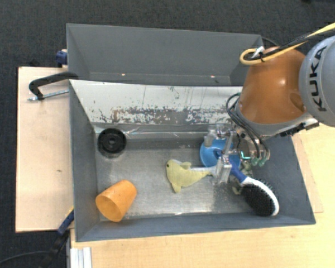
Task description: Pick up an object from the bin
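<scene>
Bin: you look down into a grey metal bin (82,166) with five loose things lying apart on its floor.
Arm: it comes in from 3 o'clock; its orange cover (271,88) hangs over the bin's 2 o'clock corner.
Gripper: you see the gripper (221,175) low over the floor, at 3 o'clock from the bin's middle.
Grip: you cannot tell from this view whether it is parted or closed.
Nearest thing: a pale yellow toy (184,175), shaped like a small whale, lies near the middle of the floor. Its thin tail end points to 3 o'clock and reaches the gripper's tip; you cannot tell if they touch.
Blue thing: a small blue object (210,153) sits just at 11 o'clock of the gripper, partly hidden by it.
Brush: a brush (261,199) with black bristles and a white rim lies at 4 o'clock of the gripper, close beside it.
Cup: an orange cup (116,200) lies on its side at 8 o'clock of the floor, well apart.
Black thing: a round black object (111,141) rests at 10 o'clock, by the back wall.
</scene>
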### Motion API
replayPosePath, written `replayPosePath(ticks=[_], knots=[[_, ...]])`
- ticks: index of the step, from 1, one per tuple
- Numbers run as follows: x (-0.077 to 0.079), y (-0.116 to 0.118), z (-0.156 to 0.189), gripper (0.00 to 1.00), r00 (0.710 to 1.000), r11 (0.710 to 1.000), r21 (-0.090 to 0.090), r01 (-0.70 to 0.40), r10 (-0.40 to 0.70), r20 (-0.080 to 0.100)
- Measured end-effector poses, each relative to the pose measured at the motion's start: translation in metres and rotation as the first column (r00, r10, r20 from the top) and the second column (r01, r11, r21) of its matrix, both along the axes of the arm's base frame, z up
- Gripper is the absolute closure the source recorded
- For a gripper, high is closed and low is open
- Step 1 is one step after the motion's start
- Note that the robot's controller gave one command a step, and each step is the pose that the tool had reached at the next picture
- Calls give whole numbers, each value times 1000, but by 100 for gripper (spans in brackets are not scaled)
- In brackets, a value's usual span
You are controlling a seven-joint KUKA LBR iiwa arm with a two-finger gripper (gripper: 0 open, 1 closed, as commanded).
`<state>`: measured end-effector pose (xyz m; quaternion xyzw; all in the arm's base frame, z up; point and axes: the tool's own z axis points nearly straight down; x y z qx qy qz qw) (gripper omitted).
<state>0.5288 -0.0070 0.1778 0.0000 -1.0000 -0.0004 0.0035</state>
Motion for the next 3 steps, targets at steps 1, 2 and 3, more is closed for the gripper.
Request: replayPosePath(ticks=[1, 2, 3], knots=[[11, 43, -106, 0, 991, 991, 2, -135, 135, 2], [13, 41, -102, 100, 991, 991, 0, -132, 132, 8], [25, 43, 41, 100, 987, 988, -2, -157, 157, 22]])
